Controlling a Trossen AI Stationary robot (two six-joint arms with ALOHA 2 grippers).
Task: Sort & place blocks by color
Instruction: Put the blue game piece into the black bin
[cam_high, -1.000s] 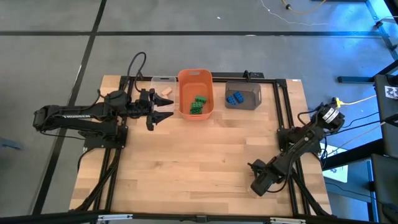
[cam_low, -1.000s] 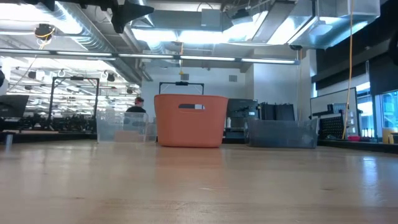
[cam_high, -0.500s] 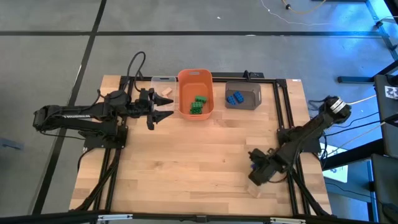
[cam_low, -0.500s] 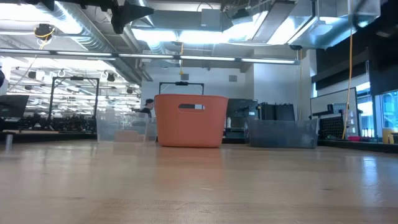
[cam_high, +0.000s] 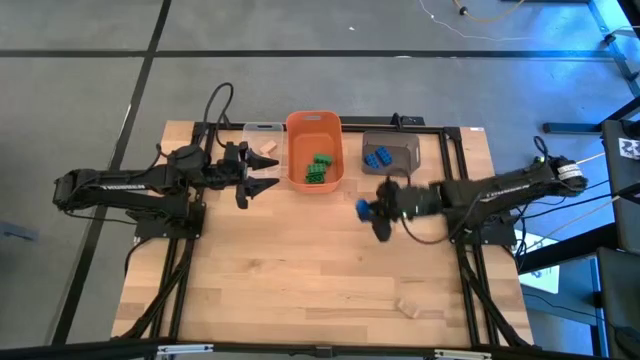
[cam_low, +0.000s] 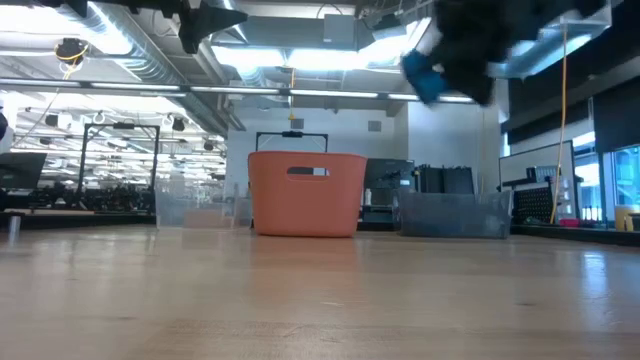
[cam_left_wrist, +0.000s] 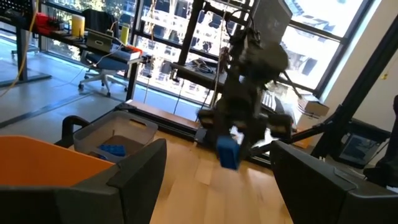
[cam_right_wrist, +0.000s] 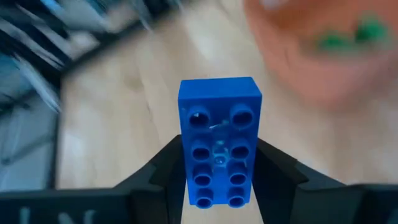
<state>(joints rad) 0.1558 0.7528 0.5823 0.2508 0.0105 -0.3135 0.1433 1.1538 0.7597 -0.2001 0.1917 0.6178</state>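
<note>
No brand, label or legible writing shows on any bin or brick. The wooden table (cam_high: 300, 270) carries three bins in a row along its far edge: a clear bin (cam_high: 262, 142) on the left with a pale tan block (cam_high: 267, 148) inside, an orange bin (cam_high: 314, 150) in the middle holding green blocks (cam_high: 319, 168), and a grey-brown bin (cam_high: 390, 153) on the right holding blue blocks (cam_high: 377, 157). The right arm reaches in from the table's right side, and the right gripper (cam_high: 376, 209) hangs above the bare wood just in front of the grey-brown bin, between it and the orange bin. Its two dark fingers (cam_right_wrist: 280, 174) are closed against the long sides of a blue studded block (cam_right_wrist: 219, 140), which stands up between them with its far end jutting out past the fingertips; the same block shows as a blue patch at the gripper's tip in the high view and high above the table in the low view, well clear of the bins' rims. The left gripper (cam_high: 262, 178) waits near the clear bin, just left of the orange one, its fingers spread wide apart with nothing between them. One more pale tan block (cam_high: 406, 308) lies alone on the wood near the table's front right corner, well apart from both grippers
</note>
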